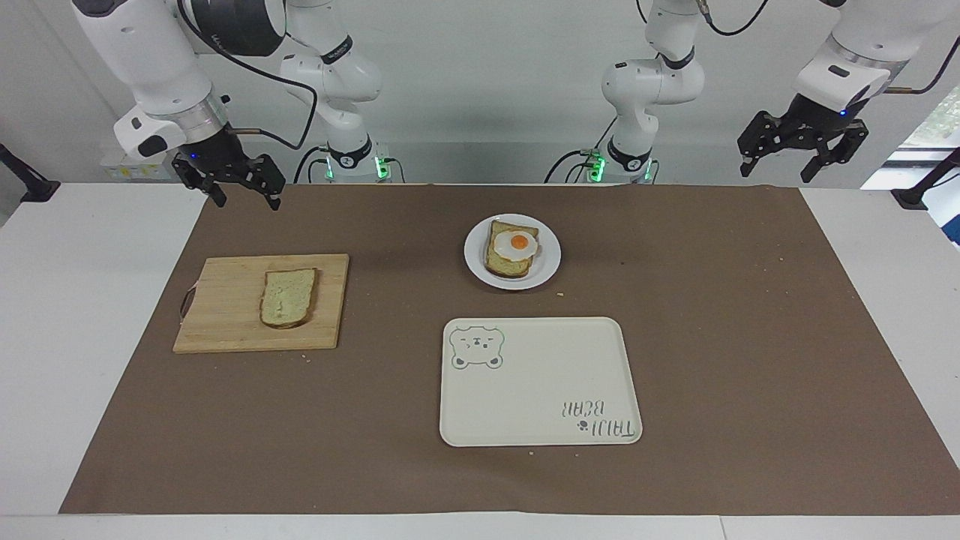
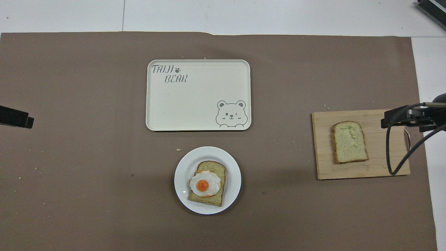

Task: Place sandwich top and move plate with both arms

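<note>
The sandwich top [image 1: 288, 298], a plain bread slice, lies flat on a wooden cutting board [image 1: 225, 315] toward the right arm's end of the table; it also shows in the overhead view [image 2: 349, 142]. The small white plate [image 1: 550, 251] sits mid-table and bears a like slice with a fried egg [image 1: 515, 244]; the plate shows in the overhead view too [image 2: 181, 181]. My right gripper [image 1: 247, 201] hangs open and empty over the mat's edge by the board. My left gripper [image 1: 776, 174] hangs open and empty over the mat's corner at the left arm's end.
A cream rectangular tray with a bear drawing [image 1: 540, 375] lies farther from the robots than the plate, a short gap between them. A brown mat [image 1: 750, 337] covers most of the table, with crumbs scattered on it. The board [image 2: 379, 164] has a handle at its outer end.
</note>
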